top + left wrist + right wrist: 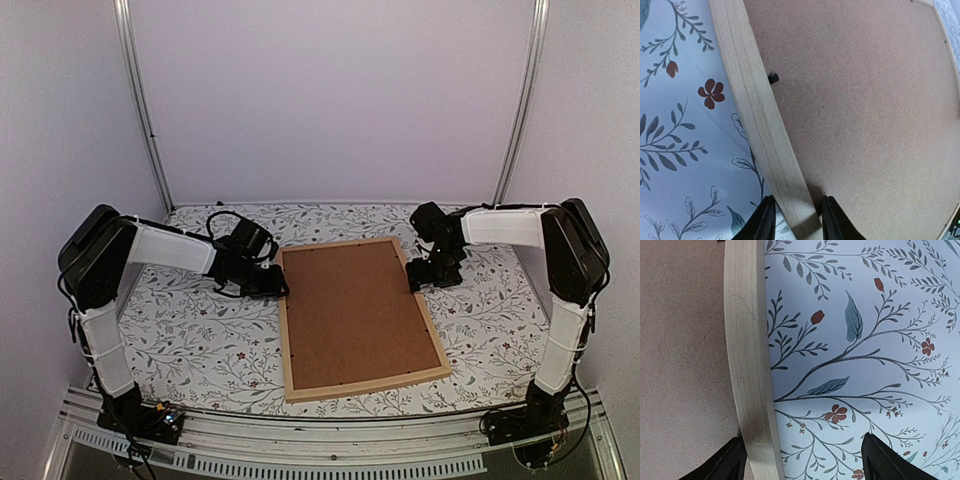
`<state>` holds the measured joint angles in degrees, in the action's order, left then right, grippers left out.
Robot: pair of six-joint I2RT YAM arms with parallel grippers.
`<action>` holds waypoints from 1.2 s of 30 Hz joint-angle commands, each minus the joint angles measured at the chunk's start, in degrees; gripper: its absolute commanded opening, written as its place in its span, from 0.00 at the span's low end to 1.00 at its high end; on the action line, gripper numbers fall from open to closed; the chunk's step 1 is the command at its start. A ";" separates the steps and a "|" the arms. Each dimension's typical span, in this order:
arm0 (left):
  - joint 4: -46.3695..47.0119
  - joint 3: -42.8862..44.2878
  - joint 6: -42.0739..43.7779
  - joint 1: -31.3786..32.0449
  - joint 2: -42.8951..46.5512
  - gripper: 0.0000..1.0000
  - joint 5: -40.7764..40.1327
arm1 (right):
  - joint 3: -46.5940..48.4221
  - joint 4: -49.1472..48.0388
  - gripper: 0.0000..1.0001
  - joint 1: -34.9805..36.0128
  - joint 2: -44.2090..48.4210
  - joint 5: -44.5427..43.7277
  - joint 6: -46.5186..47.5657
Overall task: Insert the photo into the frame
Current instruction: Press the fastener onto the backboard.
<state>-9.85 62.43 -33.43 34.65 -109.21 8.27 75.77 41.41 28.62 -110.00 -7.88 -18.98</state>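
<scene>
The light wood frame (365, 385) lies face down in the middle of the table, with its brown backing board (350, 310) facing up. The photo is out of view. My left gripper (272, 285) sits at the frame's left rail near the far corner. In the left wrist view that rail (757, 115) runs between the two fingers, and the left gripper (798, 198) is shut on it. My right gripper (418, 272) is at the right rail near the far corner. It (802, 438) stands wide open, one finger over the board's edge and the other far out over the cloth, with the rail (747, 365) just inside the near finger.
A floral tablecloth (200, 340) covers the table. White walls with metal posts (145, 110) close in the back and sides. A small black tab (773, 78) sits on the backing board (865, 110) at the rail's inner edge.
</scene>
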 commanded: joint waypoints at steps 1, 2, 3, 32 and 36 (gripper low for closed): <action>-4.66 -1.66 1.19 1.58 -0.88 0.34 3.05 | 1.13 -0.19 0.82 0.31 1.50 -0.69 -0.11; -4.67 -1.70 1.29 1.56 -0.88 0.34 3.04 | 1.14 -0.18 0.82 0.30 1.70 -0.71 -0.16; -4.66 -1.71 1.27 1.56 -0.90 0.34 3.04 | 1.20 -0.19 0.82 0.26 1.73 -0.73 -0.14; -4.66 -2.03 1.49 1.57 -1.15 0.34 3.07 | 0.51 -2.13 0.82 -0.47 -0.14 0.55 0.12; -4.66 -2.05 1.51 1.56 -1.14 0.34 3.04 | -0.39 -2.66 0.82 -0.41 -1.06 0.81 0.16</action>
<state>-9.72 62.33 -33.19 34.65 -109.21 8.29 76.42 40.12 28.45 -109.73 -7.81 -19.00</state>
